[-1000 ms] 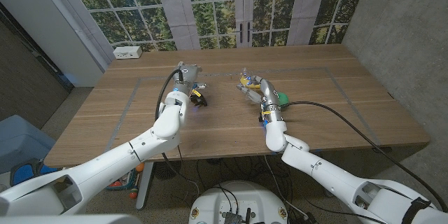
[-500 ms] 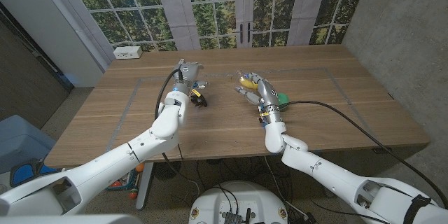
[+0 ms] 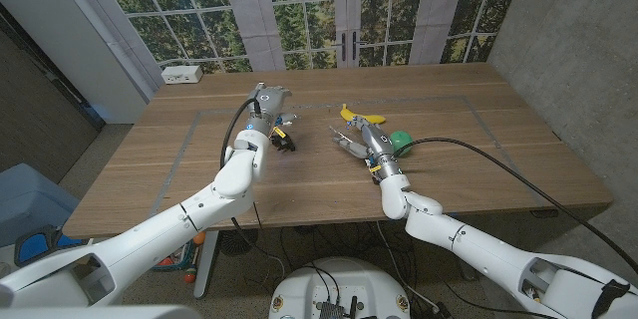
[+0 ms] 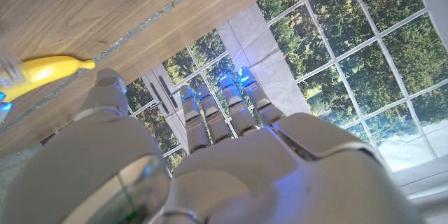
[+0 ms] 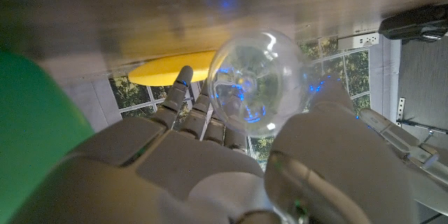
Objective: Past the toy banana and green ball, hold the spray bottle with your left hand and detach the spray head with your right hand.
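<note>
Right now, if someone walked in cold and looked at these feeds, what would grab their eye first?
Probably the yellow toy banana and green ball on the table's middle right, with the right hand just beside them. Next, the left hand raised at the far middle of the table, a small dark piece near it. In the right wrist view, a clear rounded thing sits at the hand.

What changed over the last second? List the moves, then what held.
The right hand drew back toward the robot and slightly left, off the toy banana, now uncovered. The left hand edged slightly farther away. The banana, green ball and black object stayed put.
</note>
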Controlling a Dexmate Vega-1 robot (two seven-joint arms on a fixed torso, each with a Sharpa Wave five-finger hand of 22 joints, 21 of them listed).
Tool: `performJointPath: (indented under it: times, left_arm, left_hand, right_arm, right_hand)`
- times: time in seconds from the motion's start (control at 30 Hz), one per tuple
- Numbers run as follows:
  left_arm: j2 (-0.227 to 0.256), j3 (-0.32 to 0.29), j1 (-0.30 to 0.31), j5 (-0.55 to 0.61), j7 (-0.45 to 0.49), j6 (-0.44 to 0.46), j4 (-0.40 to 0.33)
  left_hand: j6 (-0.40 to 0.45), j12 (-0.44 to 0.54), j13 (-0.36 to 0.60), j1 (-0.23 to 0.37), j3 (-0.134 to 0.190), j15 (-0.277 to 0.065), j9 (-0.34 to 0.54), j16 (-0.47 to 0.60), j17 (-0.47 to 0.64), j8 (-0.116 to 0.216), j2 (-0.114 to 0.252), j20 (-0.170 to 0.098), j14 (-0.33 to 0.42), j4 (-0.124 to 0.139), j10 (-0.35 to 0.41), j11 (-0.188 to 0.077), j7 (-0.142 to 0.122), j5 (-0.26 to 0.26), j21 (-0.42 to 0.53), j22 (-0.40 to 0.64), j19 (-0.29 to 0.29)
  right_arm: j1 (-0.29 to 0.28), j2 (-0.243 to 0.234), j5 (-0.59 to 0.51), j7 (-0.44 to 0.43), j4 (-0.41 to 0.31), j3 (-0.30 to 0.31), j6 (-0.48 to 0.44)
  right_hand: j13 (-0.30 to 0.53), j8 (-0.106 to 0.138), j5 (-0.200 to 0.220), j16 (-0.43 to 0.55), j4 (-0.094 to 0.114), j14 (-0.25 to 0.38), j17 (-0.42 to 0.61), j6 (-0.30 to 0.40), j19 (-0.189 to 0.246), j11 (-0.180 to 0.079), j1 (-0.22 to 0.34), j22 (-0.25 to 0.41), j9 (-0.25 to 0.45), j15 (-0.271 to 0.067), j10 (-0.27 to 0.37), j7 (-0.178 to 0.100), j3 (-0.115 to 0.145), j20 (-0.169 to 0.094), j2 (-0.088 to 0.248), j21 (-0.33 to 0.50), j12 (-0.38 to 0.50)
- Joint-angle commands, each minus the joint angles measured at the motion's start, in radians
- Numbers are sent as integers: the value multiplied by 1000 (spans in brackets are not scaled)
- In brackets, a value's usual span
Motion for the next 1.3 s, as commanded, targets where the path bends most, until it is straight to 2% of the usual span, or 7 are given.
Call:
performJointPath:
  times: [0.03, 0.1, 0.27, 0.47, 0.7, 1.13, 1.3]
  left_arm:
    - [-6, -10, 5, -2, 19, -7, 15]
    - [-8, -10, 5, -3, 23, -7, 18]
    - [-9, -8, 4, 2, 23, -1, 19]
    - [-2, -15, 13, -8, 26, -2, 10]
    - [7, -46, 42, -52, 74, -21, -7]
    - [33, -208, 158, -375, 246, -223, -32]
    - [37, -277, 193, -541, 299, -366, -2]
  left_hand:
    - [7, 9, 3, -5, 6, -147, -1, 6, -1, 3, -2, 1, 8, 0, 9, 0, -4, 4, -2, 4, 5]
    - [6, 9, 3, -5, 6, -147, -1, 6, -1, 3, -2, 0, 8, 0, 9, -1, -4, 4, -3, 4, 5]
    - [4, 8, 2, -5, 7, -147, -1, 5, -2, 2, -2, 1, 7, -2, 9, 0, -5, 4, -5, 4, 5]
    - [-5, 5, 2, -5, 9, -148, -1, 4, -2, -2, -2, 1, 6, -4, 0, 0, -7, 3, -7, 4, 6]
    - [-64, -6, -1, -23, 12, -141, -1, -5, 0, -19, 4, 2, -24, 0, -43, 9, -16, 3, -17, 4, 11]
    - [-276, -7, -5, -198, 40, -68, -3, -19, 4, -32, 163, -22, -162, 84, -211, 83, 0, 15, -70, 10, -34]
    - [-336, -7, -9, -244, 68, -44, -5, -25, -1, -31, 220, -29, -218, 113, -268, 81, 21, 23, -88, 9, -56]
  right_arm:
    - [-1, -46, 47, 198, -109, 23, -117]
    - [-5, -60, 88, 227, -129, 44, -89]
    - [-15, -75, 170, 250, -131, 83, 32]
    - [-27, -76, 209, 238, -118, 113, 157]
    - [-43, -74, 256, 256, -116, 146, 257]
    - [-70, -56, 333, 284, -98, 207, 407]
    - [-81, -47, 358, 296, -99, 227, 433]
  right_hand:
    - [-28, -4, 14, -13, 10, -95, -25, -186, -64, 27, -49, 1, -2, 42, -124, 5, -35, 29, -10, -71, 1]
    - [-48, -3, 23, -16, 22, -153, -43, -284, -95, 52, -85, 1, -4, 67, -194, 17, -62, 48, -24, -116, 3]
    - [-64, 5, 25, -25, 40, -220, -59, -331, -142, 68, -128, 0, -4, 75, -234, 17, -91, 55, -37, -161, 5]
    - [-88, 36, 28, -7, 81, -216, -85, -252, -102, 35, -203, 0, -7, 66, -175, -23, -119, 5, -18, -181, 32]
    - [-114, 54, 29, 1, 93, -195, -116, -165, -40, 26, -224, 0, -9, 41, -109, -39, -120, -46, 9, -189, 46]
    - [-153, 63, 14, 11, 101, -156, -160, -71, 36, 16, -226, -2, -12, 25, -23, -48, -86, -124, 101, -201, 56]
    - [-166, 60, 2, 15, 113, -141, -172, -50, 55, 12, -240, -2, -12, 10, -3, -45, -73, -146, 145, -207, 55]
